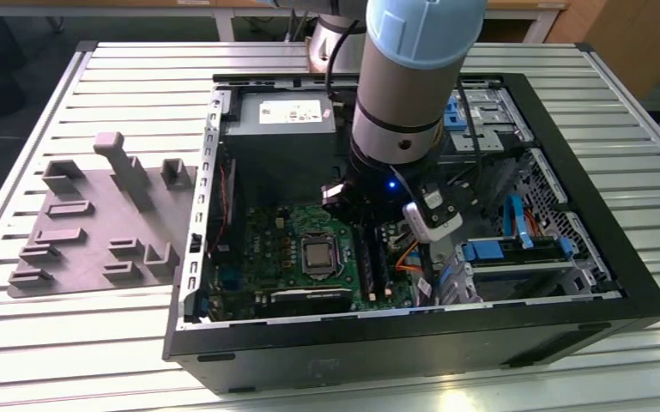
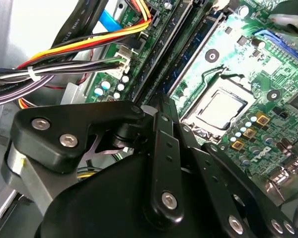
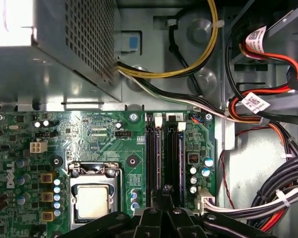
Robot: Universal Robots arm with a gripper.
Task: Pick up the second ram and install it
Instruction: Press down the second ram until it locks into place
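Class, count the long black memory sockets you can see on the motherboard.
4: they lie side by side beside the processor socket, one pair nearer it, the other farther. The gripper hides their near ends.

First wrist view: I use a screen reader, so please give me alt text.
The tool sits low over the memory sockets of a green motherboard, beside the processor socket. Above lie a metal power supply and bundled cables.
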